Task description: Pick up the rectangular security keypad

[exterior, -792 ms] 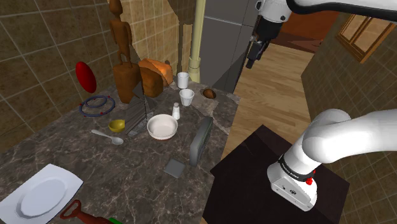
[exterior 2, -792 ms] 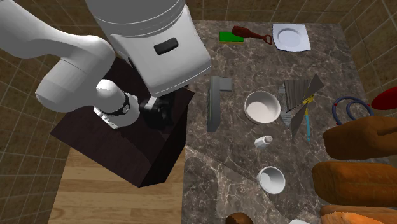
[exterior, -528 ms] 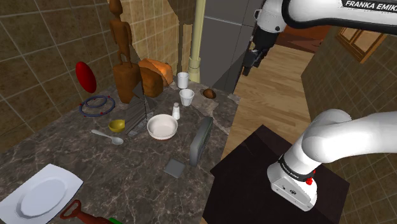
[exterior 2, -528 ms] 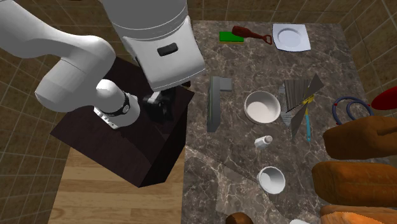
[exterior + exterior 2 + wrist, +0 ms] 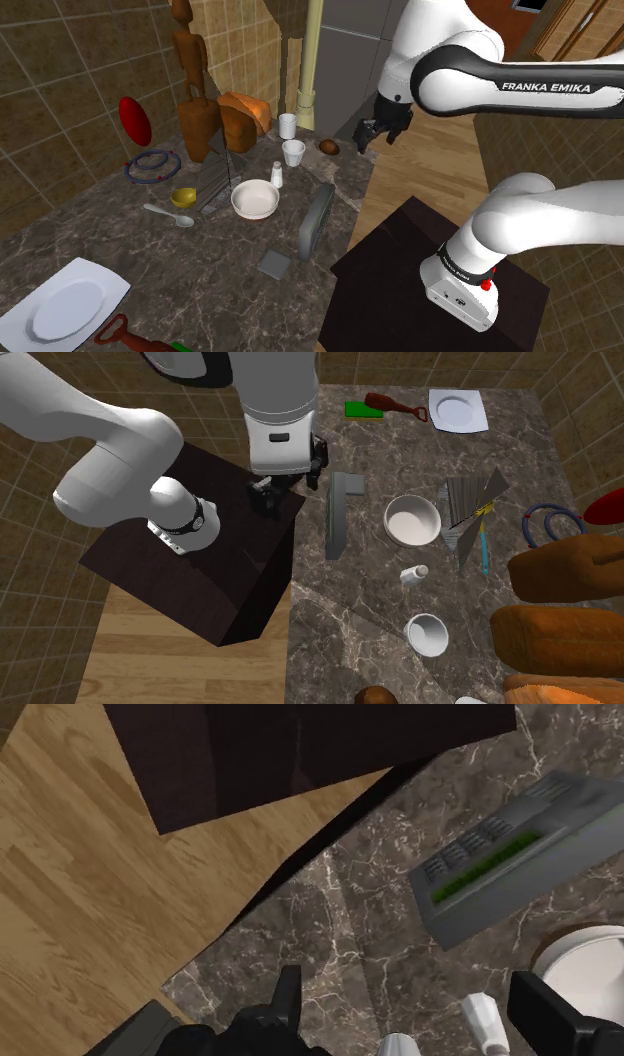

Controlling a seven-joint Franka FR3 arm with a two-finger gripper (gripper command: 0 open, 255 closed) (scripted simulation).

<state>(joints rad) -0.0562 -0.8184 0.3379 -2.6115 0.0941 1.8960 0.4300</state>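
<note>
Grey and slab-shaped, the security keypad [image 5: 318,222] sits on the dark marbled desk [image 5: 200,280], close to the edge that faces the stand [image 5: 400,270]. It seems to be reared up on one long side rather than lying flat. A white bowl [image 5: 255,198] stands just beside it and a small grey square [image 5: 275,263] lies near its closer end. In the wrist view its face carries rows of keys and a green strip. The black pincer [image 5: 372,135] hangs in the air above the desk's far corner on the shoulder view's right, raised clear of the keypad and not touching it. In the second exterior view it sits over the seam between stand and desk, beside the keypad's end. Its fingers [image 5: 285,999] are spread wide and pinch nothing. Beneath them show marble, a small white bottle [image 5: 485,1019] and, off to one side, the wood floor [image 5: 90,884]. A white plate [image 5: 65,305] rests at the desk's near end in the shoulder view.
</note>
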